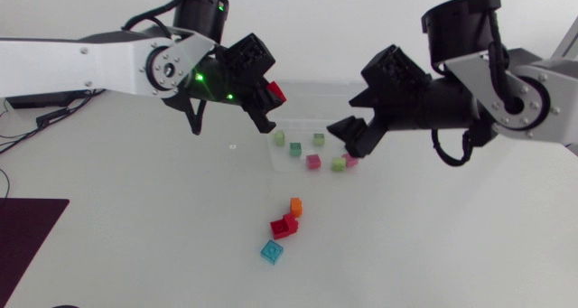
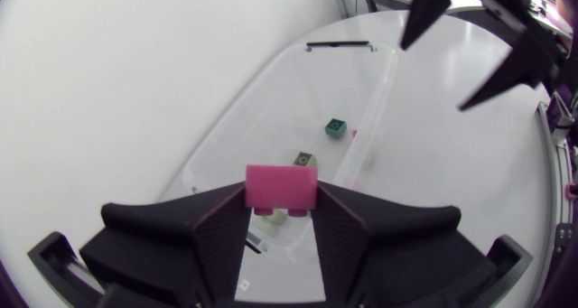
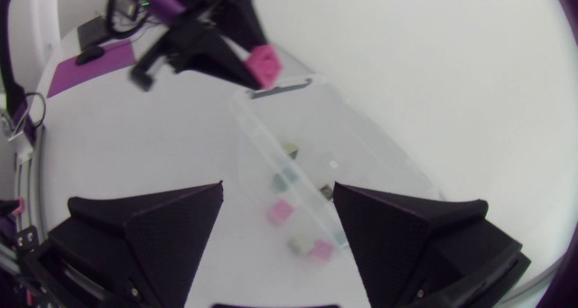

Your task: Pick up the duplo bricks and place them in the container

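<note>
My left gripper (image 1: 268, 105) is shut on a pink-red duplo brick (image 1: 275, 93), held above the back left of the clear container (image 1: 302, 120). The left wrist view has that brick (image 2: 281, 187) clamped between the fingers of the left gripper (image 2: 281, 204), over the container (image 2: 271, 82). At the container's right side my right gripper (image 1: 343, 138) hangs open and holds nothing. Its fingers (image 3: 163, 227) stand wide apart above the container (image 3: 379, 163). Orange (image 1: 295, 206), red (image 1: 284, 225) and cyan (image 1: 272, 251) bricks lie on the table in front.
Several small green and pink bricks (image 1: 313, 162) lie in the container. A dark mat (image 1: 27, 236) covers the table's front left corner.
</note>
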You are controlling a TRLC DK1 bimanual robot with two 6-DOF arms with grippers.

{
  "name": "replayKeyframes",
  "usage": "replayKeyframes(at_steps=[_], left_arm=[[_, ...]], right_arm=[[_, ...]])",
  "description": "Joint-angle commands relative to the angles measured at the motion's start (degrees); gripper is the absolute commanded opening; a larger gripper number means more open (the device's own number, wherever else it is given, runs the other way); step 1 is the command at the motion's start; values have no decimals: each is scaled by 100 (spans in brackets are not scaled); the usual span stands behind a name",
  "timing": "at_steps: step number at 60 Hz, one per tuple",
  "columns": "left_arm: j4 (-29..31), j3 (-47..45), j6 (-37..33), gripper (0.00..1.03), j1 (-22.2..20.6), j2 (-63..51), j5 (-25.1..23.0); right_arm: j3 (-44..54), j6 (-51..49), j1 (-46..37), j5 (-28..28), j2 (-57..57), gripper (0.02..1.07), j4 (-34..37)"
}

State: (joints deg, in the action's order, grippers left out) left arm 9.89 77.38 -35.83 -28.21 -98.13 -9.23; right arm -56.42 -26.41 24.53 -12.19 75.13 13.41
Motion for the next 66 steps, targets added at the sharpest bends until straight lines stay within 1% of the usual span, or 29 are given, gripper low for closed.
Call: replayKeyframes(at_steps=[1, 9, 16, 23, 28, 33, 37, 39, 40, 43, 44, 45, 46, 52, 55, 56, 58, 60, 61, 62, 66], left_arm=[[-136, 347, 103, 38, -89, -409, 62], [-286, 761, 138, 38, -89, -805, 106], [-286, 1182, 235, 39, -18, -1086, 124], [-277, 1560, 288, 39, 17, -1393, 132], [-277, 1912, 314, 39, 26, -1745, 159], [-260, 2097, 367, 39, 26, -1930, 168], [-224, 2246, 375, 41, 17, -2061, 229], [-75, 2378, 375, 56, 8, -2158, 264], [-13, 2413, 367, 70, 8, -2193, 264], [48, 2378, 349, 87, 17, -2167, 264], [66, 2369, 349, 89, 17, -2158, 264], [145, 2290, 340, 94, 26, -2079, 264], [162, 2176, 296, 97, 52, -1982, 255], [162, 1552, 252, 97, 175, -1420, 238], [162, 945, 173, 97, 272, -901, 124], [162, 875, 164, 97, 289, -840, 124], [162, 339, 85, 97, 360, -339, 115], [162, 172, 50, 97, 377, -198, 115], [189, -118, 6, 97, 412, 92, 115], [197, -206, -2, 97, 421, 162, 115], [233, -1024, -126, 97, 474, 848, 106]], right_arm=[[448, -171, 289, -21, -271, 91, 197], [835, -373, 675, -117, -306, 91, 478], [940, -575, 799, -179, 63, 91, 584], [940, -813, 878, -179, 546, 91, 540], [817, -997, 878, -179, 1118, 91, 496], [703, -1050, 878, -179, 1399, 91, 487], [633, -1076, 904, -179, 1566, 91, 478], [589, -1120, 913, -170, 1654, 91, 470], [571, -1129, 922, -170, 1715, 91, 461], [536, -1173, 930, -170, 1838, 91, 408], [510, -1208, 930, -170, 1909, 91, 408], [483, -1226, 930, -170, 1961, 91, 408], [439, -1252, 930, -170, 2023, 91, 408], [255, -1384, 930, -170, 2251, 91, 408], [96, -1498, 930, -161, 2453, 91, 434], [44, -1533, 930, -161, 2524, 91, 434], [-71, -1604, 930, -161, 2656, 91, 452], [-150, -1621, 930, -144, 2744, 91, 452], [-194, -1648, 930, -144, 2787, 91, 461], [-255, -1674, 930, -144, 2849, 91, 470], [-466, -1797, 904, -109, 3042, 91, 540]])
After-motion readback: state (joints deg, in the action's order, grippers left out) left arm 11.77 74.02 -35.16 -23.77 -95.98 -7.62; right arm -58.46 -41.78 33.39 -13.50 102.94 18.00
